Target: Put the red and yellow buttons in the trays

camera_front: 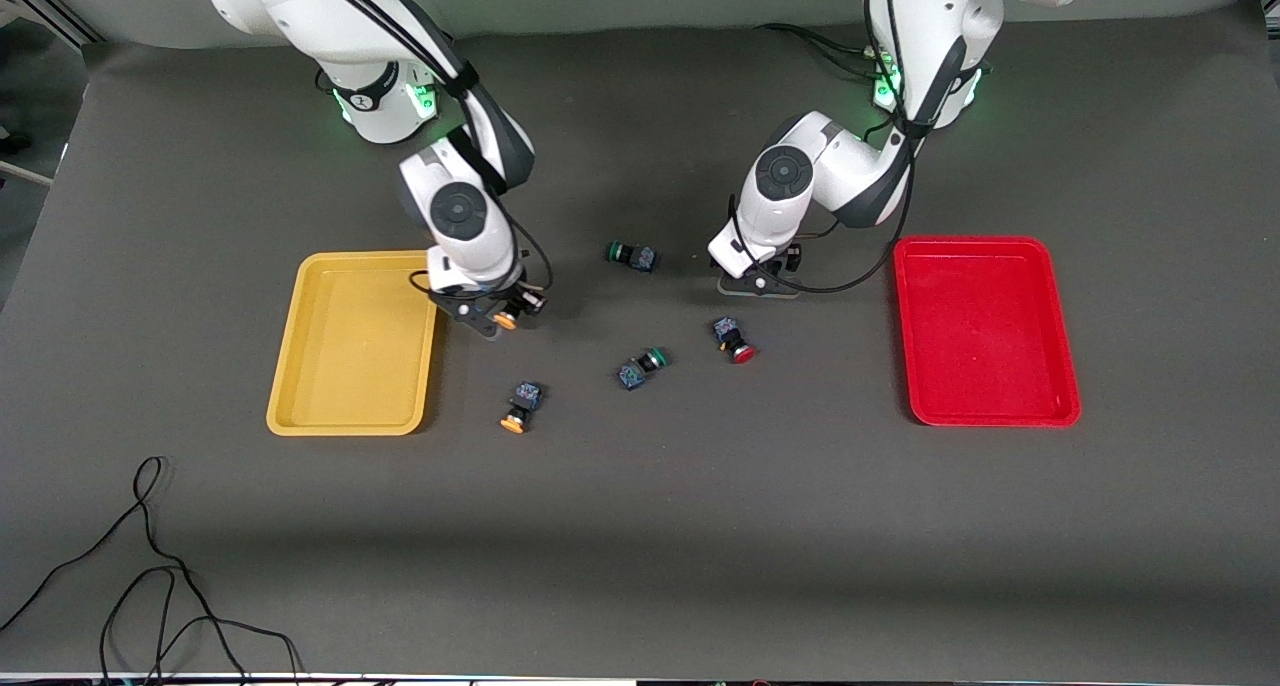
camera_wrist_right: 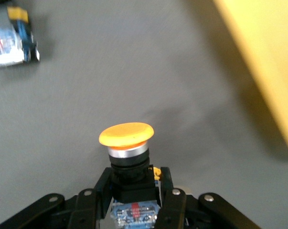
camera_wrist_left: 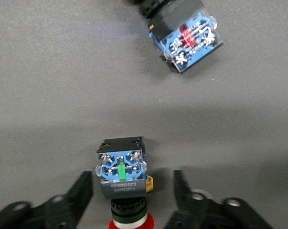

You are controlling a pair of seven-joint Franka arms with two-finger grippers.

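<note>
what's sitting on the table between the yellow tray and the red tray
Front view: between yellow tray and red tray lie one yellow-capped button, two green-capped buttons, red-capped button.

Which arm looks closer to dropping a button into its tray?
The right arm. Its right gripper is shut on a yellow button beside the yellow tray. The left gripper stands open around a red button, not yet clamped.

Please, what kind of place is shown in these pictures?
Probably a robotics lab test bench: two white arms work over a table draped in a dark gray cloth, with a yellow tray, a red tray and loose black cables on it.
</note>
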